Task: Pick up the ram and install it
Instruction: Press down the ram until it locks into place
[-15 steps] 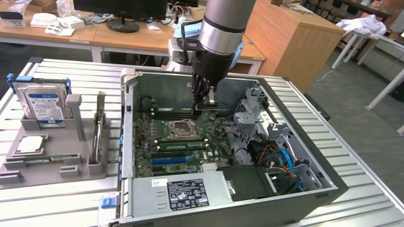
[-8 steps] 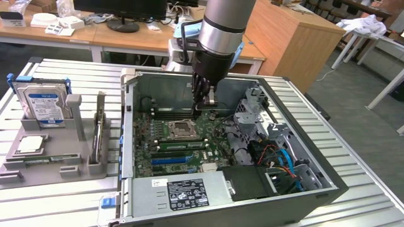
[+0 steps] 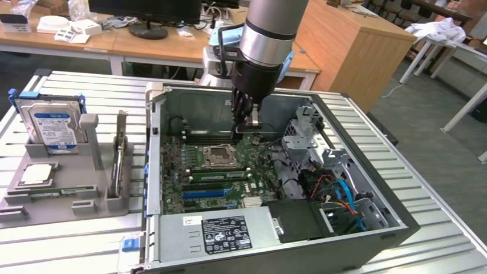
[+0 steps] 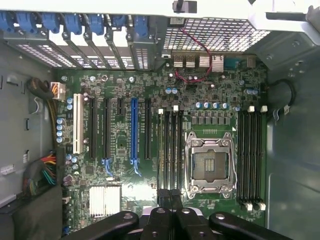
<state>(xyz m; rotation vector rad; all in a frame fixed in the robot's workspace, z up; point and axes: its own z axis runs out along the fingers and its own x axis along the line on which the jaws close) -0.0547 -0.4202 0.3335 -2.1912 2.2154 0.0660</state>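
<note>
No text can be read — the hard drive (image 3: pixel 53 127) and power supply (image 3: pixel 226 234) labels stay illegible.

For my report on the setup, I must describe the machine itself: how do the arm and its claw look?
The arm is a thick round tube, dark grey above and shiny silver below, with a black ring at the joint. Under it sits a black wrist block. The claw is black and slim, with narrow fingers on black linkage bars with round silver pivot bolts. No markings can be made out on it, but a black cable loops out beside the wrist.
</note>
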